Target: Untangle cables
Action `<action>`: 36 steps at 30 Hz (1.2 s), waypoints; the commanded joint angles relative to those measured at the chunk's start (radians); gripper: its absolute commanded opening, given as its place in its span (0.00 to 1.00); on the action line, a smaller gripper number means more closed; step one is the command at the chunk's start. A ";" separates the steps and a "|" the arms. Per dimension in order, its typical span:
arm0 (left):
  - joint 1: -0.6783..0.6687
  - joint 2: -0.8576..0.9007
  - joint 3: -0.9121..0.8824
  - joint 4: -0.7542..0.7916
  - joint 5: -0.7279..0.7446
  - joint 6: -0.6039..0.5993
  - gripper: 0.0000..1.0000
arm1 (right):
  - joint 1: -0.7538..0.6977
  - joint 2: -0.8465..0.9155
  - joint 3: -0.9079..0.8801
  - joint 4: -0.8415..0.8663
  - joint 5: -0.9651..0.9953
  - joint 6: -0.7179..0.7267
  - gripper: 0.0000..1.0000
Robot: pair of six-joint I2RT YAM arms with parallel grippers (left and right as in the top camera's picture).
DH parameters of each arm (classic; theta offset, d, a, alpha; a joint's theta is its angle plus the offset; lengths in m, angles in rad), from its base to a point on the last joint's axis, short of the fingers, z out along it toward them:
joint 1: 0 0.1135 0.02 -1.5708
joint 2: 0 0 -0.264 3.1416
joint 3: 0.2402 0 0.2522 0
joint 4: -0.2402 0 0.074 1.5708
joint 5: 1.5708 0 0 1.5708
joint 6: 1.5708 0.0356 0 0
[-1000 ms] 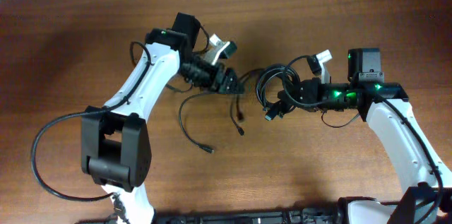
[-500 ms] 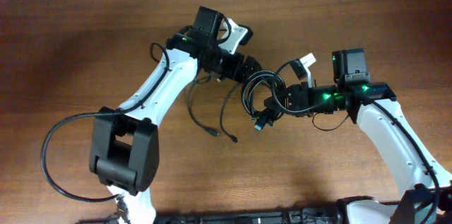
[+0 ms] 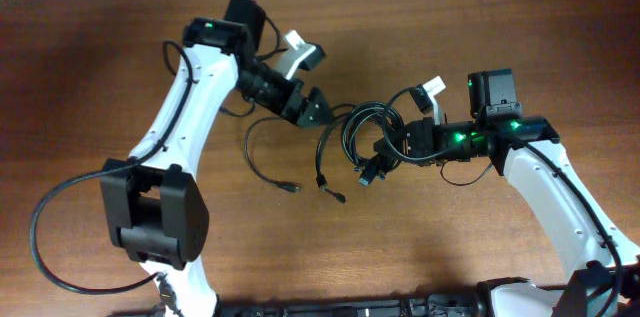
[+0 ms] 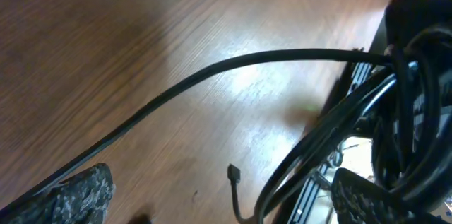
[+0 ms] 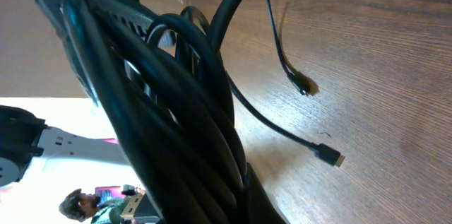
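left gripper [image 3: 312, 109]: upper centre of the overhead view; fingers [image 4: 83, 190] spread wide, with one strand running across the gap between them.
right gripper [image 3: 385, 157]: right of centre, facing the left gripper; pinching the coiled bundle, its fingers hidden behind the strands in the wrist view.
cables [image 3: 362, 129]: black loops bunched between the two grippers, nearer the right one.
loose strands: two trail lower left from the bundle.
plug ends [image 3: 292, 189]: on the table [image 3: 480, 247], below the left gripper, near each other.

Left end effector [image 3: 311, 110] agape (right one [image 3: 383, 160] clenched)
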 commanded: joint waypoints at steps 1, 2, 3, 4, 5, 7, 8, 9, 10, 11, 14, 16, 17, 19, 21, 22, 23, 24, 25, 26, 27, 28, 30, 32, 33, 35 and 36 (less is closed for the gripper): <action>-0.055 -0.006 -0.024 0.031 -0.066 0.037 0.99 | 0.009 -0.010 0.005 0.003 -0.077 -0.011 0.04; -0.078 -0.006 -0.056 0.095 -0.066 0.017 0.99 | 0.009 -0.010 0.005 0.003 -0.114 -0.011 0.04; -0.092 -0.006 -0.082 0.152 -0.066 -0.029 0.99 | 0.009 -0.010 0.005 0.003 -0.132 -0.011 0.04; -0.104 -0.006 -0.100 0.194 -0.066 -0.063 0.99 | 0.009 -0.010 0.005 0.003 -0.153 -0.011 0.04; -0.113 -0.006 -0.114 0.239 -0.066 -0.093 0.99 | 0.009 -0.010 0.005 0.003 -0.188 -0.012 0.04; -0.116 -0.006 -0.120 0.399 -0.066 -0.263 0.99 | 0.012 -0.010 0.005 0.003 -0.206 -0.012 0.04; -0.117 -0.006 -0.120 0.476 -0.065 -0.336 0.99 | 0.031 -0.010 0.005 0.003 -0.206 -0.013 0.04; -0.117 -0.006 -0.120 0.513 -0.060 -0.354 0.99 | 0.053 -0.010 0.005 0.004 -0.205 -0.015 0.04; -0.119 -0.006 -0.120 0.545 -0.021 -0.354 0.99 | 0.084 -0.010 0.005 0.015 -0.197 -0.015 0.04; -0.129 -0.006 -0.120 0.566 -0.013 -0.366 0.99 | 0.116 -0.010 0.005 0.037 -0.156 -0.014 0.04; -0.155 -0.006 -0.120 0.670 -0.013 -0.488 0.99 | 0.134 -0.010 0.005 0.038 -0.114 -0.014 0.04; -0.169 -0.006 -0.120 0.692 -0.014 -0.496 0.99 | 0.133 -0.010 0.005 0.049 -0.102 -0.014 0.04; -0.159 -0.006 -0.120 0.683 -0.032 -0.496 0.99 | 0.133 -0.010 0.005 0.048 -0.072 -0.014 0.04; -0.067 -0.006 -0.097 0.620 -0.032 -0.496 0.99 | 0.133 -0.010 0.005 0.048 -0.064 -0.014 0.04; 0.081 -0.006 -0.063 0.492 -0.032 -0.505 0.99 | 0.134 -0.010 0.005 0.048 -0.004 -0.014 0.04; 0.148 -0.006 -0.061 0.437 -0.032 -0.566 0.99 | 0.134 -0.010 0.005 0.048 0.033 -0.011 0.04; 0.236 -0.006 -0.061 0.369 -0.041 -0.623 0.99 | 0.134 -0.010 0.005 0.048 0.074 -0.011 0.04; 0.277 -0.006 -0.061 0.340 -0.051 -0.643 0.99 | 0.134 -0.010 0.005 0.048 0.093 -0.011 0.04; 0.341 -0.006 -0.061 0.288 -0.047 -0.679 0.99 | 0.134 -0.010 0.005 0.048 0.104 -0.011 0.04; 0.386 -0.006 -0.061 0.230 -0.027 -0.678 0.99 | 0.134 -0.010 0.005 0.048 0.132 -0.011 0.04; 0.402 -0.006 -0.061 0.138 0.015 -0.629 0.99 | 0.134 -0.010 0.005 0.048 0.203 -0.010 0.04; 0.397 -0.006 -0.061 0.073 0.069 -0.529 0.99 | 0.134 -0.010 0.005 0.048 0.283 0.023 0.04; 0.318 -0.006 -0.061 -0.080 0.270 -0.205 0.99 | 0.134 -0.010 0.005 0.068 0.405 0.132 0.04; 0.204 -0.006 -0.061 -0.080 0.320 -0.169 0.93 | 0.134 -0.010 0.005 0.071 0.405 0.132 0.04; 0.158 -0.006 -0.061 -0.071 0.320 -0.169 0.89 | 0.134 -0.010 0.005 0.068 0.401 0.163 0.04; 0.076 -0.006 -0.061 -0.013 0.320 -0.177 0.87 | 0.134 -0.010 0.005 0.129 0.227 0.256 0.04; 0.049 -0.006 -0.061 0.027 0.321 -0.178 0.87 | 0.134 -0.010 0.005 0.185 0.106 0.270 0.04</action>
